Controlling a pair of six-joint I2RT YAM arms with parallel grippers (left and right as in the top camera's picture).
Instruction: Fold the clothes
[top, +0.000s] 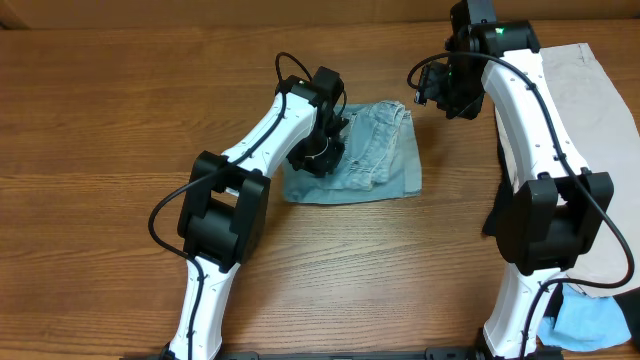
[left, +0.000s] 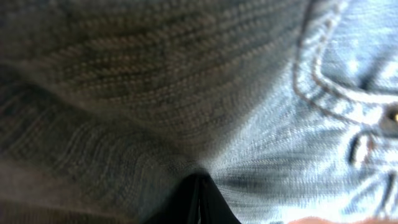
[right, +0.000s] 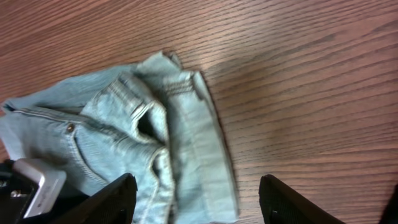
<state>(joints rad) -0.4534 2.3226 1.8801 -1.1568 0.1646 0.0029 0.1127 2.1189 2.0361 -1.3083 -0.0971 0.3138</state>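
Denim shorts (left: 186, 93) lie bunched on the table (top: 120, 120), directly beneath the left pincer (top: 322, 150), which presses into the fabric; it is clenched. Right pincer (right: 198, 186) hangs released, jaws wide, above the cuffed hem.

We see no readable text, labels, brands or nos. anywhere: not on the shorts (top: 375, 150), nor the arms.
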